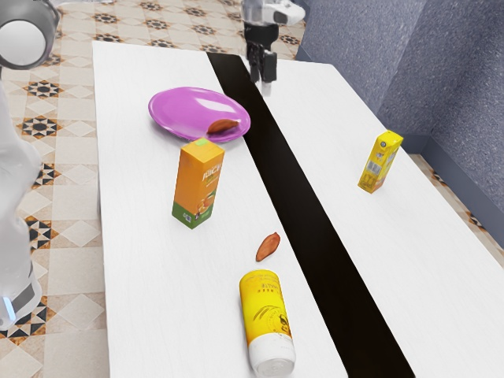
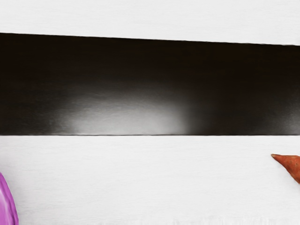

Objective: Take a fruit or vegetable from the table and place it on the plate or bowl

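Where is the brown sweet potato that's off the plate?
The sweet potato lies on the table, exterior view's lower centre, between orange juice carton and fallen yellow bottle.

Glossy white arm (image 1: 11, 197) with a black gripper (image 1: 264, 76), seen beside the table (image 1: 394, 260).

Off the table's edge at the exterior view's left, the arm is a smooth, rounded white shell. Beyond the table's far corner on that side it carries a round grey joint cap (image 1: 24, 35) with a darker rim. Lower down, a thin grey seam (image 1: 22, 296) crosses the shell beside a small blue light (image 1: 5, 304). Over the table's far end, a white hand housing (image 1: 272, 9) carries two blocky matte black fingers (image 1: 270, 68).
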